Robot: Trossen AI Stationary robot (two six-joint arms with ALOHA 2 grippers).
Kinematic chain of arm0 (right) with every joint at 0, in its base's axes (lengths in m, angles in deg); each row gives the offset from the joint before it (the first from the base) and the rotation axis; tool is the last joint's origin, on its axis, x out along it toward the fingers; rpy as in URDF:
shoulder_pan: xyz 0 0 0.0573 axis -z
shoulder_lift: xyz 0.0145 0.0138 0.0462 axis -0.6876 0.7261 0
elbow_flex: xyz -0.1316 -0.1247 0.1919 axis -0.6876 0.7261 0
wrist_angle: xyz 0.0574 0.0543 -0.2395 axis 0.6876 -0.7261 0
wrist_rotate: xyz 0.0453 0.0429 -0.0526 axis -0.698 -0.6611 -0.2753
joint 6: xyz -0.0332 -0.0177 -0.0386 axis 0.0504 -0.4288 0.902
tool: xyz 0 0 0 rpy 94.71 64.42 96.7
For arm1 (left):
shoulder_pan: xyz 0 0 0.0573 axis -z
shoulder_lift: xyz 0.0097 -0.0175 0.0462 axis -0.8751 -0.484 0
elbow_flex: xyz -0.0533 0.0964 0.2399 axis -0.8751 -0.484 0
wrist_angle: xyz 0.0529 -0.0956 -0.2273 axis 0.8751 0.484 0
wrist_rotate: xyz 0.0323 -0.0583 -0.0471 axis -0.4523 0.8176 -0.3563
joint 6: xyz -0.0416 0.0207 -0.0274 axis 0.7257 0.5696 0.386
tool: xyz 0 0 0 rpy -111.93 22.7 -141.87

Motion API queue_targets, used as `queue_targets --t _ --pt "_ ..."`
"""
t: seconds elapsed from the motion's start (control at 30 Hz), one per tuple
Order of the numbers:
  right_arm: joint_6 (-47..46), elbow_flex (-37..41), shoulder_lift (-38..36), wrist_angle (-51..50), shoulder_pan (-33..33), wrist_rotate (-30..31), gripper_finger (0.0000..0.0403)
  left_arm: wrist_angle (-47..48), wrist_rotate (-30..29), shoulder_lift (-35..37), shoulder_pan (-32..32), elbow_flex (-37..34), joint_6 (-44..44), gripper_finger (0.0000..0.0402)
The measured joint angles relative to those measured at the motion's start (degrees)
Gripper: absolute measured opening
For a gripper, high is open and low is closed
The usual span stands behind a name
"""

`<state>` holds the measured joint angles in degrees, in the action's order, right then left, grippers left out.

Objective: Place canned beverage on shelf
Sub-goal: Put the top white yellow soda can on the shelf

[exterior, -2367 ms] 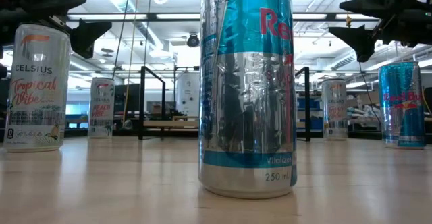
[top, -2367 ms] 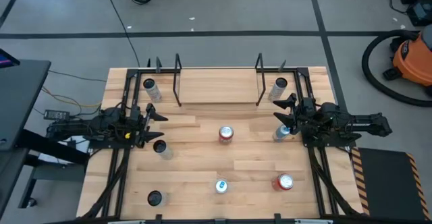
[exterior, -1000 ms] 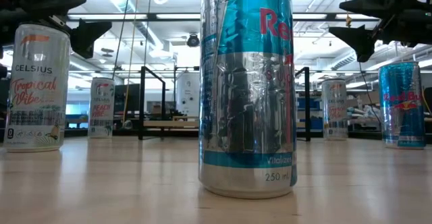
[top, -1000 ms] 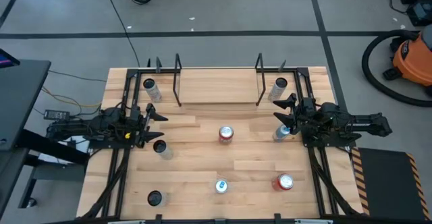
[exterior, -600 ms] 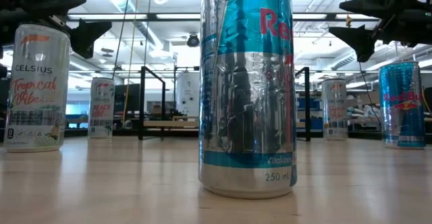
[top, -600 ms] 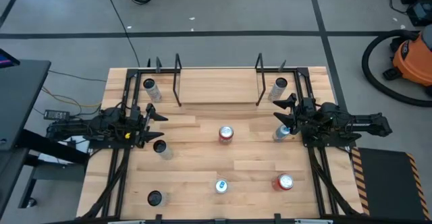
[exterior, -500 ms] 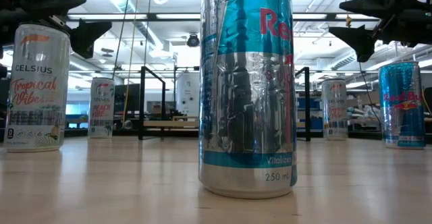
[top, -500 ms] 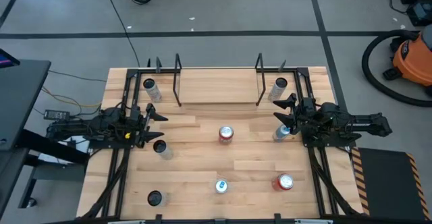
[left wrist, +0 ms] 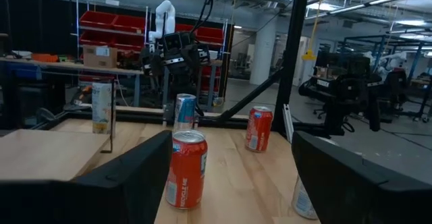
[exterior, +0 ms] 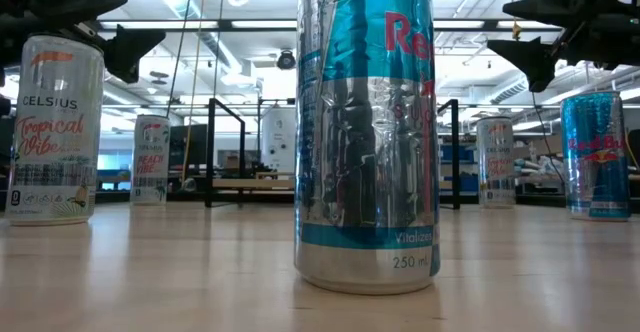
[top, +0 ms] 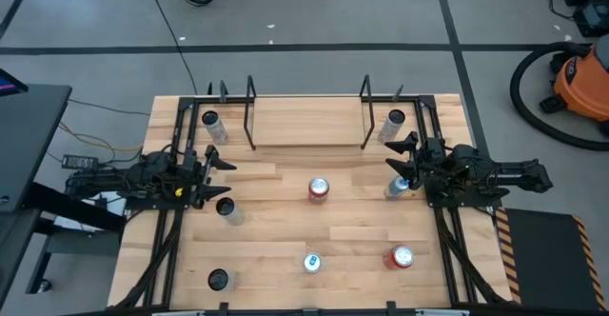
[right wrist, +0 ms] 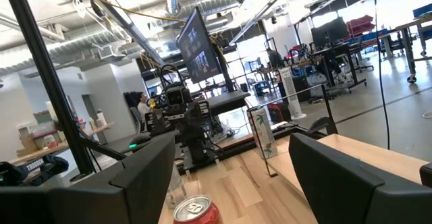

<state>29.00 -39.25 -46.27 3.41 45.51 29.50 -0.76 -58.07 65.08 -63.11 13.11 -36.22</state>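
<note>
The shelf (top: 306, 121), a light wood board between two black end frames, stands at the table's far middle with nothing on it. Several cans stand upright on the table. A red one (top: 318, 189) is at the centre and a blue one (top: 311, 263) near the front, filling the low view (exterior: 366, 132). My left gripper (top: 221, 176) hovers open at the left edge, above the table, beside a dark-topped can (top: 225, 207). My right gripper (top: 399, 156) hovers open at the right edge, just above a blue can (top: 396, 187). Neither holds anything.
More cans stand at the far left (top: 211, 124), far right (top: 393, 124), near left (top: 219, 280) and near right (top: 401, 257). Black arm frames run along both table sides. Bare wood lies between the shelf and the centre can.
</note>
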Motion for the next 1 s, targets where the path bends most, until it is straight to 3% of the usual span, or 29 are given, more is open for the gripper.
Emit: queue_targets --t 1.0 --pt "0.0 0.0 0.0 0.0 0.0 0.0 0.0300 0.6 0.0 0.0 0.0 0.0 3.3 0.0309"
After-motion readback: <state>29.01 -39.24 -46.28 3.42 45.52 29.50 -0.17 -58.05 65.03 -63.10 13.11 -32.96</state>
